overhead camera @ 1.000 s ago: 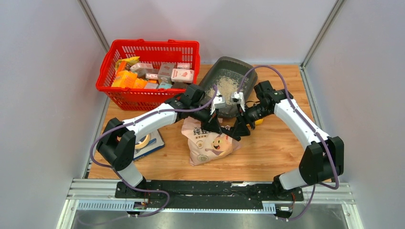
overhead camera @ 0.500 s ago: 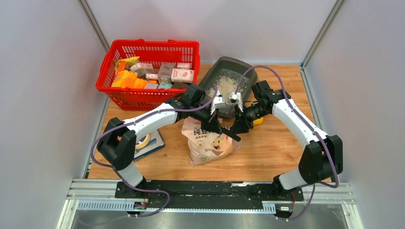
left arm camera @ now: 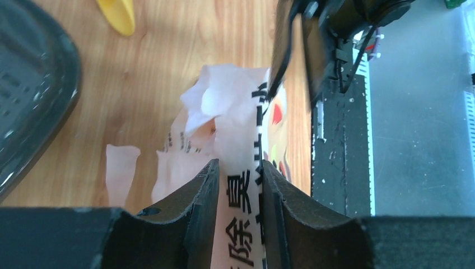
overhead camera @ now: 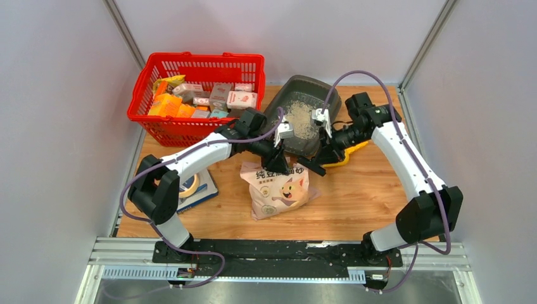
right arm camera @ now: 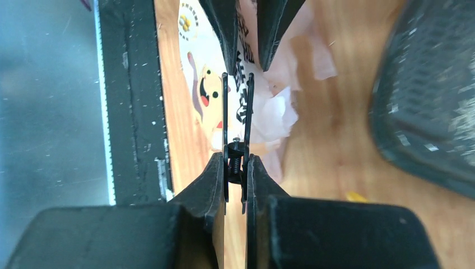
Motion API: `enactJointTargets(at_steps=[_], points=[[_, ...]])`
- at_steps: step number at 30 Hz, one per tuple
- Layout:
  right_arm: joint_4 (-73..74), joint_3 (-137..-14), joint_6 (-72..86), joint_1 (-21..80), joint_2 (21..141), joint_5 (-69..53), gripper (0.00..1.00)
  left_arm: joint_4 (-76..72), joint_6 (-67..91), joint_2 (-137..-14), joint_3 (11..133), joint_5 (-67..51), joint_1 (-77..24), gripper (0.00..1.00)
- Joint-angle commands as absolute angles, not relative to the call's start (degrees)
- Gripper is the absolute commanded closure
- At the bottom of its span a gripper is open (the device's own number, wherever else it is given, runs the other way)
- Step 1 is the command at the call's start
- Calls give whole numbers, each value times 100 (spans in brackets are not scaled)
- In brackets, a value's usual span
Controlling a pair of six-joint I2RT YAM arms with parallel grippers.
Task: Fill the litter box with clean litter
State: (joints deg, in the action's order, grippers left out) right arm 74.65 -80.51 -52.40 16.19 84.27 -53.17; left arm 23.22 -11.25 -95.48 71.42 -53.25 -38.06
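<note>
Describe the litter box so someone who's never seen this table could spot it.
Start at the wooden table and find the red basket at its far left. Just right of it sits the litter box, a shallow tray holding pale litter. It is dark grey and solid-walled, unlike the mesh basket and the printed bag in front.

Left arm (overhead camera: 196, 158) reaches forward and inward. Left gripper (left arm camera: 240, 166) jaws parted, bag edge (left arm camera: 245, 196) standing between fingers. Right arm (overhead camera: 405, 161) folds back inward. Right gripper (right arm camera: 236, 158) pinched on black clip (right arm camera: 236, 112). Claws face each other, tips near.
</note>
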Motion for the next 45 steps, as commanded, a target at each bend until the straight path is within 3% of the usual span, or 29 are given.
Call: enactJointTargets(at_steps=[1, 6, 16, 20, 24, 29, 32, 45], points=[[8490, -8744, -5870, 1556, 8376, -5450, 100, 2680, -1599, -9290, 7225, -5265, -3665, 60], [8719, -8965, -6389, 1573, 8551, -5073, 100, 2505, -1530, -9325, 7172, -5282, -3674, 64], [9017, -9158, -7216, 1714, 8868, -4395, 100, 2110, -1108, -9290, 7198, -5370, -3674, 89], [9150, -9070, -7251, 1784, 8868, -4368, 100, 2030, -1028, -9290, 7146, -5405, -3674, 92], [8719, -9070, -6314, 1688, 8754, -4403, 100, 1575, -704, -9229, 7101, -5256, -3744, 69], [8517, -9185, -5705, 1161, 8842, -4570, 100, 1407, -843, -9211, 7347, -4396, -3990, 59], [8359, -9115, -5433, 871, 8789, -4605, 100, 1327, -1150, -9176, 7400, -4245, -4087, 47], [7770, -8297, -5010, 475, 8376, -4948, 100, 1187, -2907, -8781, 7172, -3173, -4799, 45]])
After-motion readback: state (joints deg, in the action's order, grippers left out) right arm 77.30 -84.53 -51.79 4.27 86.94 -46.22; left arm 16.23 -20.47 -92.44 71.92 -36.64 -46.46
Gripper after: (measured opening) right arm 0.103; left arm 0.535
